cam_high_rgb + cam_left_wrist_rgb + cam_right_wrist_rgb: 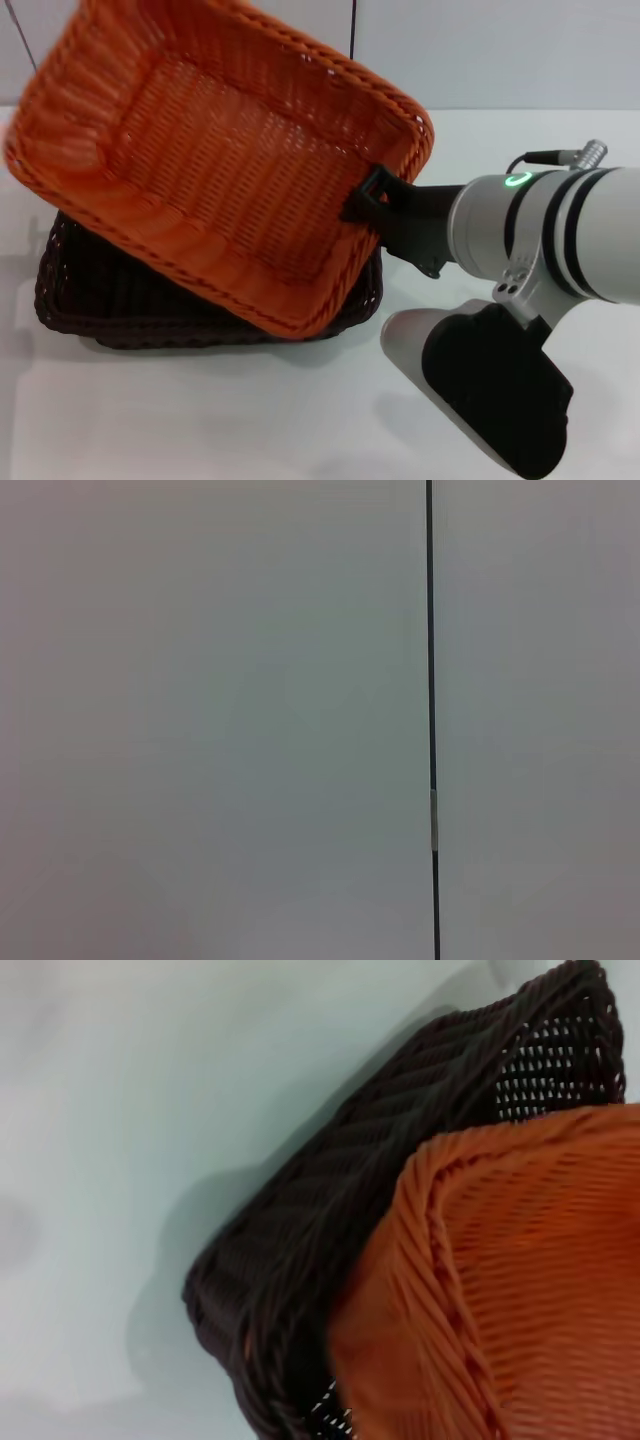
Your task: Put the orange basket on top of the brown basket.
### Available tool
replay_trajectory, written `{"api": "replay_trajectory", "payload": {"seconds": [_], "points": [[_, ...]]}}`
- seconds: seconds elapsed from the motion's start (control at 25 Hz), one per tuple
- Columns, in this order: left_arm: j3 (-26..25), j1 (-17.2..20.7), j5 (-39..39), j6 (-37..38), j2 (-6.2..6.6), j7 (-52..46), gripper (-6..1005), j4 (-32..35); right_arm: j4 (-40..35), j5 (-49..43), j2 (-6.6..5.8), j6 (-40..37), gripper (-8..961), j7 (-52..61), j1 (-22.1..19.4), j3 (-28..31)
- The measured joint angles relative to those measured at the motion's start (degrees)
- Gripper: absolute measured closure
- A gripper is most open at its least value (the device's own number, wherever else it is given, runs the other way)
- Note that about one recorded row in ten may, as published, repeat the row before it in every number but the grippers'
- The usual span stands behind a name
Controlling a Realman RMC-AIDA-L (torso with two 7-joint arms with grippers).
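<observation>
One orange basket, tilted, hangs over one brown basket near the worktop's left edge; the right claw clamps its rim.

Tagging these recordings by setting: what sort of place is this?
Probably a lab or test bench: a bare white table against a plain panelled wall, holding only the orange basket and the brown basket.

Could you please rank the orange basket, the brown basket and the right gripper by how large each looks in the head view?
1. orange basket, held tilted and nearer the camera
2. brown basket, mostly hidden beneath, so this ranking is unsure
3. right gripper, clamped on the orange rim
</observation>
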Motion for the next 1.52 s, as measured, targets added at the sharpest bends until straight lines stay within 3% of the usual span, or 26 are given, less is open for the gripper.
{"api": "replay_trajectory", "payload": {"seconds": [0.28,0.6,0.84,1.16,1.24,1.28,1.32,1.44,1.48,1.52], "points": [[-0.3,-0.3,-0.1,-0.7,0.10,-0.4,191,0.5,-4.1,0.4,-0.17,-2.0,669,0.3,-2.5,-0.5],[-0.5,-1.5,-0.1,-2.6,0.36,-0.4,191,1.4,-7.3,0.1,0.66,-4.6,355,0.9,-5.9,-3.7],[-0.5,-2.3,-0.1,-2.8,0.42,-0.4,191,2.4,-7.2,0.3,1.20,-0.9,354,1.4,-7.6,-7.7],[-0.5,-2.7,0.1,-2.9,0.43,-0.4,191,3.0,-6.6,1.0,1.38,2.1,354,3.2,-6.7,-15.4],[-0.4,-2.6,0.1,-2.9,0.43,-0.4,191,3.0,-5.9,1.0,1.42,6.1,355,3.8,-6.5,-16.2],[-0.4,-2.5,0.1,-2.9,0.43,-0.4,191,3.1,-3.8,0.9,1.56,14.2,355,4.9,-6.5,-16.2],[-0.3,-2.6,0.1,-2.9,0.43,-0.4,191,3.3,-3.8,0.9,1.56,14.2,355,4.9,-6.5,-16.2],[-0.2,-2.6,0.1,-2.9,0.41,-0.4,190,3.5,0.8,0.2,2.02,33.1,355,8.2,-6.7,-12.9],[-0.2,-2.6,0.1,-2.9,0.41,-0.4,190,3.5,3.7,0.1,2.13,47.3,354,12.5,-7.5,-9.3],[-0.1,-2.5,0.0,-2.8,0.38,-0.4,190,3.6,3.7,0.1,2.13,47.3,354,12.5,-7.5,-9.3]]}}
